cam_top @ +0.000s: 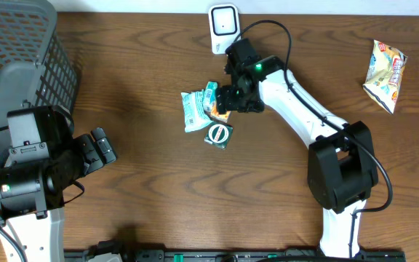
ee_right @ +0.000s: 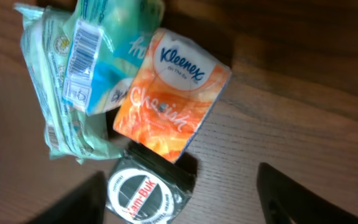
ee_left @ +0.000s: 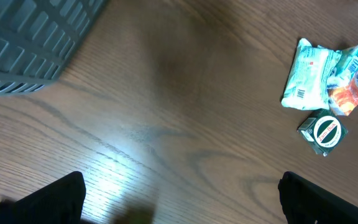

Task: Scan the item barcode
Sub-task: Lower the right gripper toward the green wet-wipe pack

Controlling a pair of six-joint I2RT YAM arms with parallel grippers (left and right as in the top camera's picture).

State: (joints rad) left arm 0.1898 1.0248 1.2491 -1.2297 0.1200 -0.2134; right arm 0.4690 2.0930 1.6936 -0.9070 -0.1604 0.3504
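1. "Kleenex" is printed in blue on the white corner of the orange tissue pack; the script beneath is unclear.
2. The teal packet carries a barcode label, digits unreadable.
3. The dark packet has a round label reading "…am-Buk".

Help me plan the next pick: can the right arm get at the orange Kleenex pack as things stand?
Probably yes. The right gripper hangs just above the orange Kleenex pack with its jaws apart, and the pack's face lies uncovered; only the teal and dark packets crowd its edges.
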